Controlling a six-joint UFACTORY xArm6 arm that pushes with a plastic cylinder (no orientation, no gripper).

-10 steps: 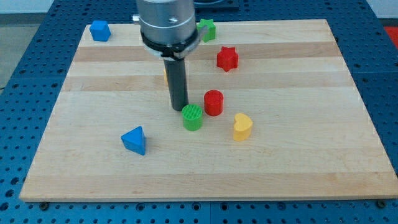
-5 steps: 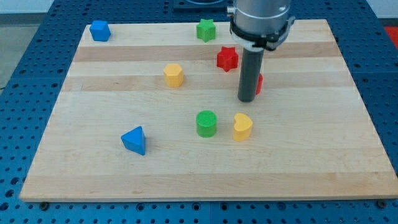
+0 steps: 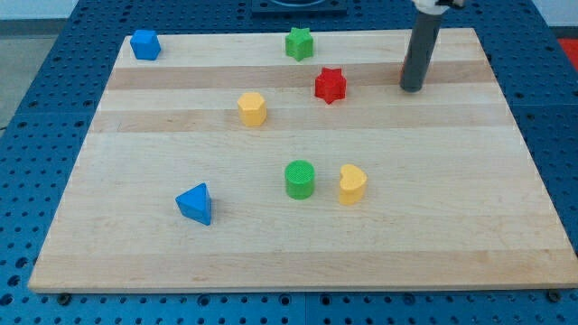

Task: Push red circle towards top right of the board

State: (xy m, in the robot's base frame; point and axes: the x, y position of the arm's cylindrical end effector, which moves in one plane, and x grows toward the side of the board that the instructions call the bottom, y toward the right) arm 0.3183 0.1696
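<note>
Looking for the red circle, you find only a thin red sliver (image 3: 403,70) at the left side of the rod (image 3: 419,50), near the board's top right corner; the rest of the block is hidden behind the rod, so you cannot make out its shape. My tip (image 3: 412,88) rests on the wooden board (image 3: 433,199), just at that sliver; whether they touch you cannot tell. The tool is a bare rod with nothing to open or close, and it holds nothing.

To the left of my tip you see the red star (image 3: 330,86), and further up near the top edge the green star (image 3: 299,43). The yellow hexagonal block (image 3: 253,109) sits left of the red star. Toward the board's middle, the green cylinder (image 3: 300,180) stands just beside the yellow heart-like block (image 3: 352,184), apart from it. The blue triangle (image 3: 195,203) lies toward the bottom left, and a blue block (image 3: 144,44) sits at the top left corner.
</note>
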